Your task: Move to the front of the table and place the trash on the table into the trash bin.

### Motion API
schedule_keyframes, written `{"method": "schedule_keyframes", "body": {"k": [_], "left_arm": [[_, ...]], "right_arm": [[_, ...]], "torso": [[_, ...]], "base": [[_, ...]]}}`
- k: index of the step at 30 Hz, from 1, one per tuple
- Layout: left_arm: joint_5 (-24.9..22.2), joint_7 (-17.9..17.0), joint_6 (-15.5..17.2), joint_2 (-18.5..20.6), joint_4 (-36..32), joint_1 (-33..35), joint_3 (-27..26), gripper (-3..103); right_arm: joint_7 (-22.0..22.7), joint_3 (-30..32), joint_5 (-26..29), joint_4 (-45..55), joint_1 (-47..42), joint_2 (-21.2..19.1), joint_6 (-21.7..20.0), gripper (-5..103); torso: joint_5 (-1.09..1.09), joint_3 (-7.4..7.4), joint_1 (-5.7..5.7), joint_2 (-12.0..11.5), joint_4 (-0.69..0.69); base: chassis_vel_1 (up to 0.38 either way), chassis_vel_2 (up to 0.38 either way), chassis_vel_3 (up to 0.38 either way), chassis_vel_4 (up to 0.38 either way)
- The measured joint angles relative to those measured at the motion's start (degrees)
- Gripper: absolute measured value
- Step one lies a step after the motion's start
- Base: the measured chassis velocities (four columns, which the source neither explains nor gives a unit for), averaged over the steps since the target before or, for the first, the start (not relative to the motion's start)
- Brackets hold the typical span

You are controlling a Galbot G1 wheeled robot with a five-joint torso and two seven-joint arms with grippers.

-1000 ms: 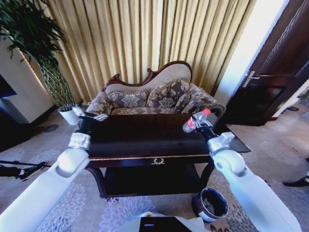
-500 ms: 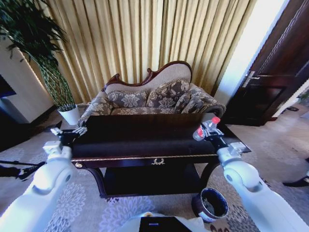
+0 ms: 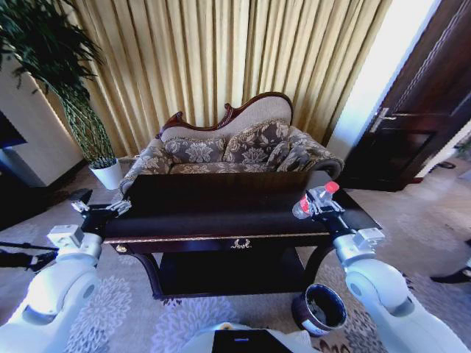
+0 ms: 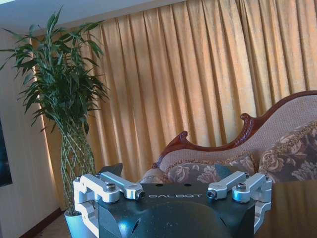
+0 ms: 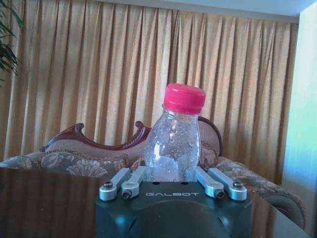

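Observation:
The clear plastic bottle (image 3: 318,197) with a red cap (image 5: 184,98) stands upright in my right gripper (image 3: 312,209), which is shut on its body (image 5: 173,148). It hangs above the right end of the dark glossy table (image 3: 221,220). The round dark trash bin (image 3: 321,309) with its pale rim sits on the carpet below and slightly toward me, beside the table's right leg. My left gripper (image 3: 101,207) is open with nothing between its fingers (image 4: 88,196), just off the table's left front corner.
A patterned sofa (image 3: 235,151) stands right behind the table, with gold curtains (image 3: 221,59) beyond it. A tall plant in a white pot (image 3: 108,175) is at the left. A dark door (image 3: 419,125) is at the right.
My right gripper has carried the bottle right and nearer, toward the table's right end. The left arm has drawn back left, from over the table to beyond its corner.

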Motion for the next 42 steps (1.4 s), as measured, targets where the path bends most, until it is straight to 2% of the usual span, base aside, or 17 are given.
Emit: {"method": "schedule_keyframes", "body": {"k": [14,19,25,28,29,31,32,36,37,39,42], "left_arm": [[2.23,0.1,-0.44,-0.37,0.39,-0.9,2.68,100],[2.47,0.02,-0.52,-0.74,0.72,-1.68,3.43,100],[2.53,-0.04,-0.53,-1.33,0.77,-1.8,3.8,100],[2.54,-0.1,-0.55,-1.5,0.48,-1.81,3.73,100],[2.54,-0.1,-0.55,-1.5,0.48,-1.81,3.73,100],[2.56,-0.15,-0.57,-1.66,0.28,-1.88,3.72,100],[2.56,-0.15,-0.57,-1.66,0.28,-1.88,3.72,100],[2.57,-0.23,-0.57,-1.83,-0.15,-1.66,3.38,100],[2.57,-0.23,-0.57,-1.83,-0.15,-1.66,3.38,100],[2.65,-0.24,-0.65,-1.87,-0.39,-0.92,2.95,100],[2.86,-0.24,-0.8,-1.96,-0.54,-0.49,2.87,100]], "right_arm": [[0.0,1.04,-2.04,-0.18,-1.94,1.3,0.07,25],[-0.05,-0.69,-4.39,-4.33,-1.49,1.99,0.02,25],[-0.05,-3.0,-5.98,-15.57,2.57,2.83,0.69,25],[0.01,-4.54,-6.74,-25.48,6.19,3.68,0.93,25],[0.01,-4.54,-6.74,-25.48,6.19,3.68,0.93,25],[-0.02,-6.38,-9.63,-34.94,9.96,4.59,2.09,25],[-0.02,-6.38,-9.63,-34.94,9.96,4.59,2.09,25],[-0.9,-8.34,-12.98,-50.18,15.71,6.16,4.49,25],[-0.9,-8.34,-12.98,-50.18,15.71,6.16,4.49,25],[-1.67,-8.62,-14.8,-60.38,19.3,7.66,6.42,25],[-1.8,-8.64,-15.47,-64.9,21.14,8.74,7.53,25]], "torso": [[0.0,-0.02,-0.05,0.02,-0.01],[0.0,-0.02,-0.07,0.04,0.01],[0.02,0.02,0.04,-0.03,0.02],[0.0,0.02,0.04,-0.03,0.01],[0.0,0.02,0.04,-0.03,0.01],[0.03,0.0,-0.01,-0.01,0.0],[0.03,0.0,-0.01,-0.01,0.0],[0.03,0.0,-0.03,0.01,0.0],[0.03,0.0,-0.03,0.01,0.0],[0.01,0.01,-0.01,0.0,-0.01],[0.02,0.0,-0.01,0.0,0.0]], "base": [[0.192,-0.199,-0.187,0.185],[0.078,-0.074,-0.06,0.065],[-0.014,0.015,0.026,-0.017],[0.0,0.0,0.0,0.0],[0.0,0.0,0.0,0.0],[0.0,0.0,0.0,0.0],[0.0,0.0,0.0,0.0],[0.0,0.0,0.0,0.0],[0.0,0.0,0.0,0.0],[0.0,0.0,0.0,0.0],[0.0,0.0,0.0,0.0]]}}
